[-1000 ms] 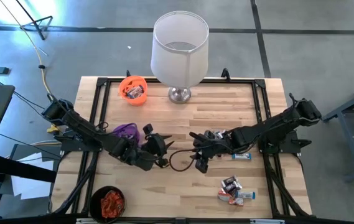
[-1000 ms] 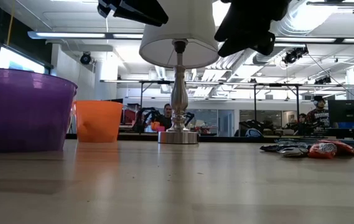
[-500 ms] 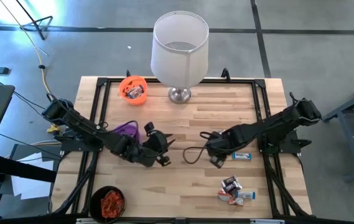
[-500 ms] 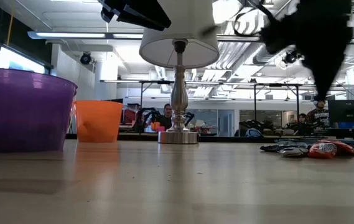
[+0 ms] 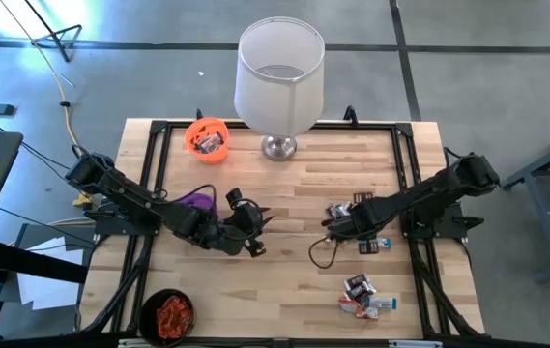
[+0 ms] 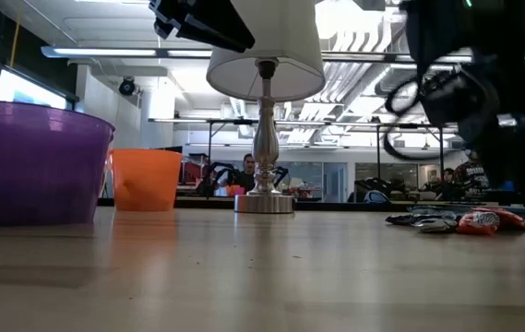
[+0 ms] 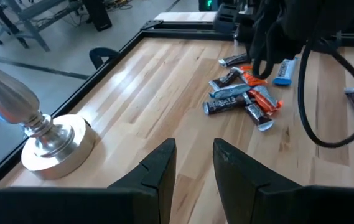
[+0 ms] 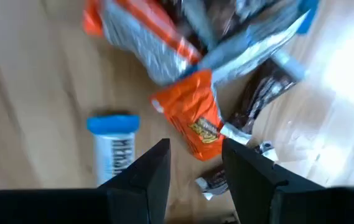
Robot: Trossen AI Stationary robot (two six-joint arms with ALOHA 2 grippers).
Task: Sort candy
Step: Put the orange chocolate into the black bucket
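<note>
With its fingers parted and empty, the right claw (image 8: 192, 180) hangs over the candy (image 8: 195, 121) heaped right of the lamp (image 5: 278, 77) — closing there risks pinching two overlapping wrappers together.

Light wooden table (image 5: 284, 290) seen, framed by black rails. Lamp (image 5: 278, 147) with white shade stood at upper centre edge. Orange cup (image 5: 207, 139) placed just left of lamp base, wrapped pieces seen inside. Purple cup (image 5: 195, 201) set at left middle, partly hidden by arm. Black cup (image 5: 167, 315) sat at lower left corner, orange-red wrappers inside. Candy (image 5: 363, 295) piled at lower right; another candy cluster (image 5: 369, 244) lying right of centre.
</note>
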